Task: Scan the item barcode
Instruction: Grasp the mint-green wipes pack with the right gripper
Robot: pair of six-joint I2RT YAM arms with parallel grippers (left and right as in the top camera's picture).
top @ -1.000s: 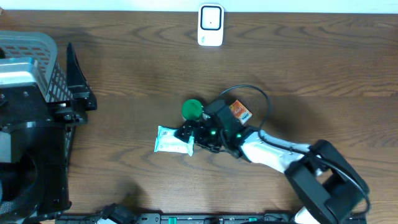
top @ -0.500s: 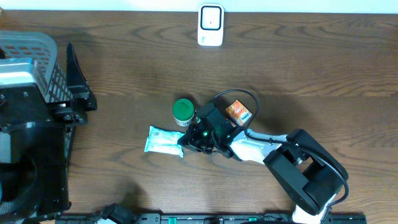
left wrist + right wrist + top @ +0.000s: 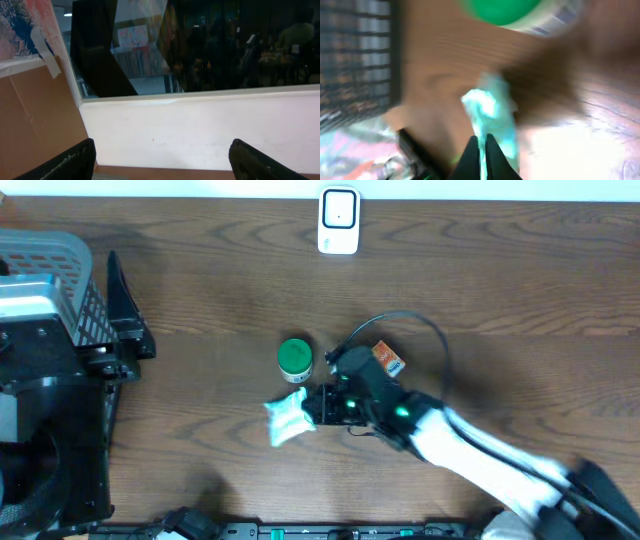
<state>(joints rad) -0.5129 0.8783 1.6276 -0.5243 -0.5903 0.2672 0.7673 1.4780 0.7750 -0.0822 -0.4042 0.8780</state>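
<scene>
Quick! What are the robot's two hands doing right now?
Left gripper: open, holding nothing.
Right gripper: shut on the teal packet.

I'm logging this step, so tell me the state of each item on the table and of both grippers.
right gripper: shut on the teal packet.
teal packet: crumpled, pinched at one end.
left gripper: open, empty.
green-lidded jar: upright, lid on, not held.
orange packet: lying on the table, not held.
scanner: at the far edge, nothing in front.

One scanner, one green-lidded jar, one orange packet, one pale pouch, one basket
</scene>
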